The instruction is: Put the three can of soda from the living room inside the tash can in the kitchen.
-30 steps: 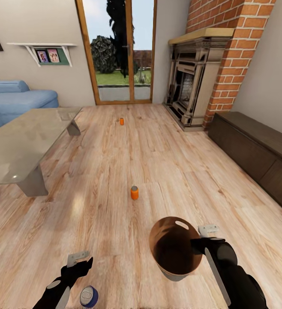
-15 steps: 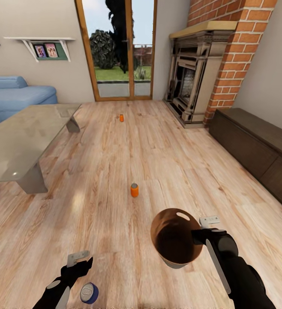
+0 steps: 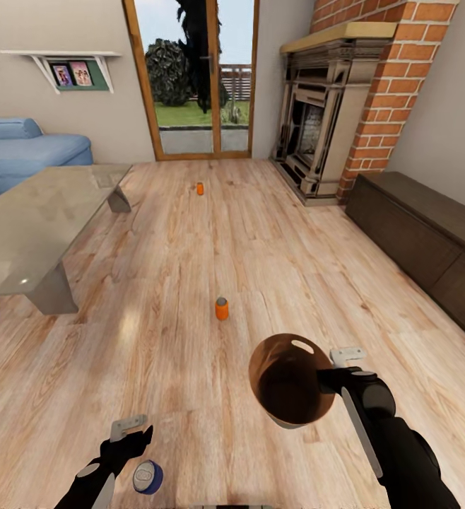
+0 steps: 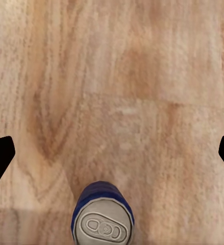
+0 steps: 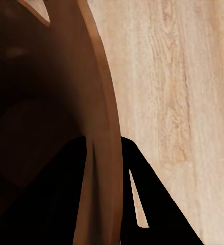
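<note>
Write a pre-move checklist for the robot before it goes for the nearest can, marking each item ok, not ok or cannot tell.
1. Bin held: the right gripper is clamped on the rim of the bin, wall between its fingers in the right wrist view. Ok.
2. Left gripper free: open, nothing between its fingers. Ok.
3. Nearest can located: a blue can stands upright on the floor just beside the left gripper. Ok.
4. Gripper around the can: the blue can sits off the fingers' line. Not ok.
5. Orange cans: the near one and the far one stand upright. Ok.
6. Bin contents: interior too dark. Cannot tell.
</note>
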You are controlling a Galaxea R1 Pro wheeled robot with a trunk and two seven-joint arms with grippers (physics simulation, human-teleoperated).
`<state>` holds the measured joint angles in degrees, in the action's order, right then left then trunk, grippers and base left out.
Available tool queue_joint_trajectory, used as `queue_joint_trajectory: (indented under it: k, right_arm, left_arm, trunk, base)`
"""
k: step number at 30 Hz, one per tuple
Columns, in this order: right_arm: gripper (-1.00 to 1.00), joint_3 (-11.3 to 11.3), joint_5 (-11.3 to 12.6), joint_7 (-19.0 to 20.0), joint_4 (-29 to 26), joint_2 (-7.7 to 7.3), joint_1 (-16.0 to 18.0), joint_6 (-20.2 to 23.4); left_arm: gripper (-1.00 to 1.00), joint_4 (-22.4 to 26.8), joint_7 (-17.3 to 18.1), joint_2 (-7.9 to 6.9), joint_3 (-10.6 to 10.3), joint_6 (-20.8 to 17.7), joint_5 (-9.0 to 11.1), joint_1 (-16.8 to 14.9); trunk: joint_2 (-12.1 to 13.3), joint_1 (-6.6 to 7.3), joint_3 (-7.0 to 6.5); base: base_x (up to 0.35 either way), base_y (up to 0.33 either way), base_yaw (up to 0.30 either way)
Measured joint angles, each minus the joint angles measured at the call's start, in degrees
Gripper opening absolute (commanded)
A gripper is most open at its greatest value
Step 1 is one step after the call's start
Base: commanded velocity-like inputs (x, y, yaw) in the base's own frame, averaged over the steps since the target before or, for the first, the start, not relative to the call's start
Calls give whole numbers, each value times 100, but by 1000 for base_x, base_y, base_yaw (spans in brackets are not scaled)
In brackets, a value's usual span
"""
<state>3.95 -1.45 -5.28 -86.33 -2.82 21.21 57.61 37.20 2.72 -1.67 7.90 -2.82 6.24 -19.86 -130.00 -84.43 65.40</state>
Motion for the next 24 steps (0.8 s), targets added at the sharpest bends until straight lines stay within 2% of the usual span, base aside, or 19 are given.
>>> queue_joint_trajectory:
  k: [24]
  right_arm:
    - [-100,0,11,0,-6,1,4,0]
  left_arm:
    - [100,3,0,0,1,0,0,0]
  trunk:
    - [0,0,219]
  base:
    - [0,0,0]
